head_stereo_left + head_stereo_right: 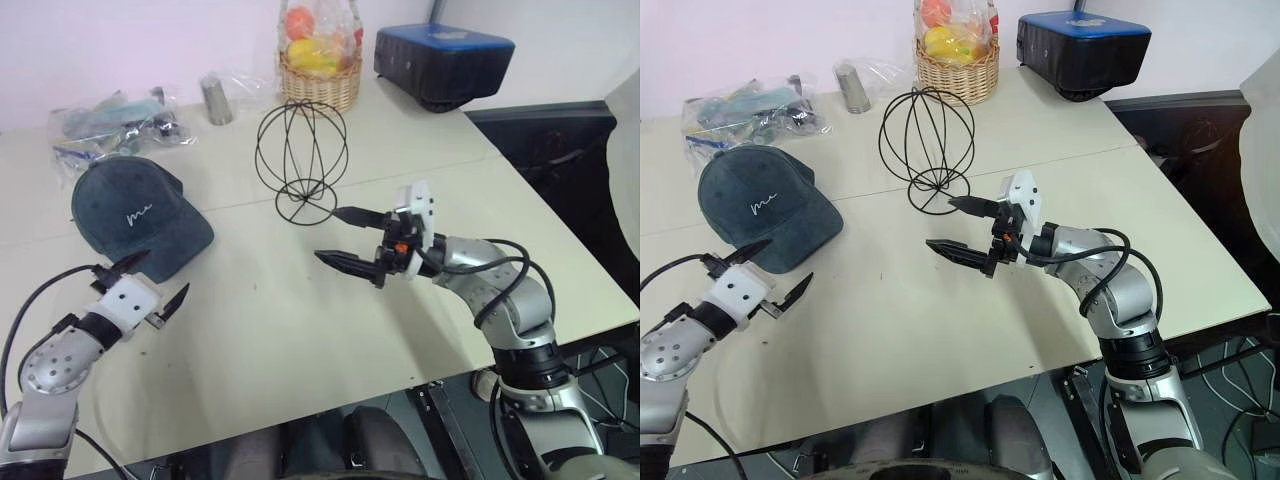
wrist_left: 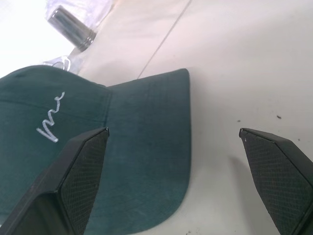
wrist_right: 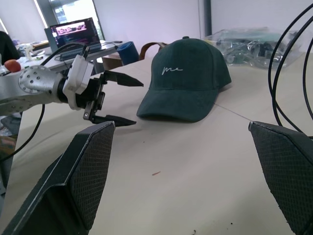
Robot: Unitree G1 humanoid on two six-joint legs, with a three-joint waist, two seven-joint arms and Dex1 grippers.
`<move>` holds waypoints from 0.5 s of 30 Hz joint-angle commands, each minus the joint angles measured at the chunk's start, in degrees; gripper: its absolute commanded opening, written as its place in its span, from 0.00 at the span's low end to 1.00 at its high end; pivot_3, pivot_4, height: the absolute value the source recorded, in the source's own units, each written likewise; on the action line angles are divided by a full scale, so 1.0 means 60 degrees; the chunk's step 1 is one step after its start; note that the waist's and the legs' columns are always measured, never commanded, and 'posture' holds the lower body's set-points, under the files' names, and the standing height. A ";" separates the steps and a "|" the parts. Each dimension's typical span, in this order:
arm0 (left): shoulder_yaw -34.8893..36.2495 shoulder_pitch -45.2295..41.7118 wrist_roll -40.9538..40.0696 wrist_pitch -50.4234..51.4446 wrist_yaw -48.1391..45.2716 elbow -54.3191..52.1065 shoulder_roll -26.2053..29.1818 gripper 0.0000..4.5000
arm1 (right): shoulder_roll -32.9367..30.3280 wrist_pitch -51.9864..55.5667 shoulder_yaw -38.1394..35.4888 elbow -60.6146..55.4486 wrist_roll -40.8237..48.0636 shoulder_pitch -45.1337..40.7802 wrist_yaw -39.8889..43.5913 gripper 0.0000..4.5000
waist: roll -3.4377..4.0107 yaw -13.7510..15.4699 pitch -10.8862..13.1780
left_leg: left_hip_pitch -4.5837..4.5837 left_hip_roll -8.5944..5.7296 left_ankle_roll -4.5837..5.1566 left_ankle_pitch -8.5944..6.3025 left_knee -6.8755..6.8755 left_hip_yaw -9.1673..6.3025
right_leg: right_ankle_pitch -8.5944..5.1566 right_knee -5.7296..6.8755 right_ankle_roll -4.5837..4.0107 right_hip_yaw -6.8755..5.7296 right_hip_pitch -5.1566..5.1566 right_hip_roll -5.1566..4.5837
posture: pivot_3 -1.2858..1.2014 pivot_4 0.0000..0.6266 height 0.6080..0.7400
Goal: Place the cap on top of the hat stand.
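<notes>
Teal cap (image 1: 135,217) just beyond left end effector (image 1: 150,281)

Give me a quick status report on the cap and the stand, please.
Both grippers open, empty: left gripper just short of the cap brim, right gripper beside the hat stand. Cap flat on the table. Nothing between them.

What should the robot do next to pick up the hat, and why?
Probably ease the left gripper forward so its open fingers straddle the brim of the cap, then close. The cap lies flat on the table, not yet held, with the brim just ahead of that gripper. The hat stand stands bare, and the right gripper is open and holds nothing.
</notes>
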 commanded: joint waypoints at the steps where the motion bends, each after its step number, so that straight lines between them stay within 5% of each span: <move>1: -0.0210 -0.0111 0.0525 -0.0411 0.0529 0.0147 -0.0051 1.00 | 0.0044 -0.0167 0.0012 -0.0380 -0.0017 0.0096 -0.0093 1.00 | 0.0000 0.0001 0.0000 | -0.0001 0.0000 0.0000 0.0000 0.0000 0.0000 | 0.0000 0.0000 0.0000 0.0000 -0.0001 0.0001 | 0.52 0.24 1.00; 15: -0.0840 -0.0464 0.2450 -0.0883 0.2843 0.1498 -0.0187 1.00 | 0.0020 -0.0481 -0.0018 -0.0193 -0.0197 0.0228 -0.0073 1.00 | 0.0001 0.0017 -0.0002 | 0.0004 0.0000 0.0001 0.0000 0.0005 0.0000 | 0.0000 0.0013 0.0000 0.0000 0.0000 0.0001 | 0.52 0.24 1.00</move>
